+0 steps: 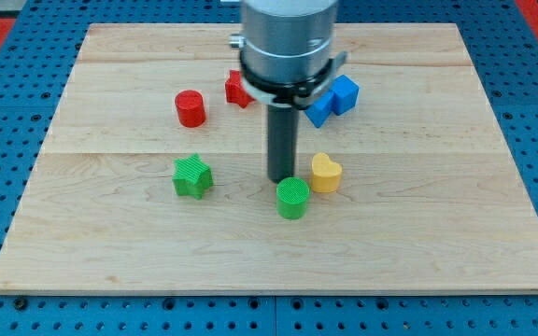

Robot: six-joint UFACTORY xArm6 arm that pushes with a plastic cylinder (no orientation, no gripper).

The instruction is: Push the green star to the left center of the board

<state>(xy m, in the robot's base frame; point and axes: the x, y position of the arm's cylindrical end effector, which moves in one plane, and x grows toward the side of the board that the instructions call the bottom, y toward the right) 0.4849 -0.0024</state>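
The green star (192, 175) lies on the wooden board (110, 243), left of the middle. My tip (280, 179) is down at the board, well to the star's right. It stands just above and left of the green cylinder (292, 197) and left of the yellow heart (325, 173). It looks close to the green cylinder's top edge; I cannot tell whether they touch.
A red cylinder (191, 108) stands above the star. A red block (238, 90) shows at the arm's left, partly hidden. Blue blocks (334, 99) sit at the arm's right. The arm's grey body (288, 42) covers the board's top centre.
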